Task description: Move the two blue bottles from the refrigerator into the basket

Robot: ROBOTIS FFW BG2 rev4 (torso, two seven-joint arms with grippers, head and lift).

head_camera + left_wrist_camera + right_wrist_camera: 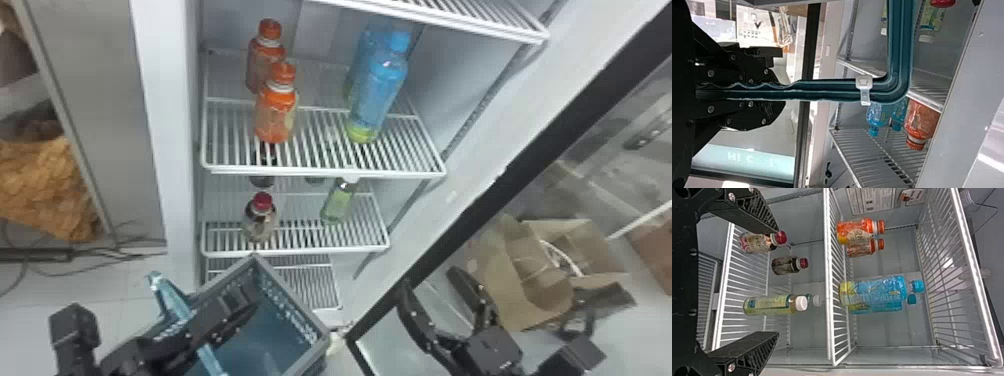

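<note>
1. Closest up, the left gripper has its fingers clamped on the basket's teal handle, pretty snug in its wrist view.
2. The basket itself is right there, gray rim and blue-ish inside, sitting in front of the fridge's low racks.
3. Over on the right, the right gripper has its fingers spread wide, nothing between them in the head view. There's a brown paper bag off to its right.
4. Into the fridge: the lower shelf has a red-capped bottle and a green bottle with a white cap, plus more bottles behind.
5. Next shelf up, left side: two orange bottles, front one and back one.
6. Same shelf, right side: both blue bottles, upright. Front one partly covers the back one.
</note>
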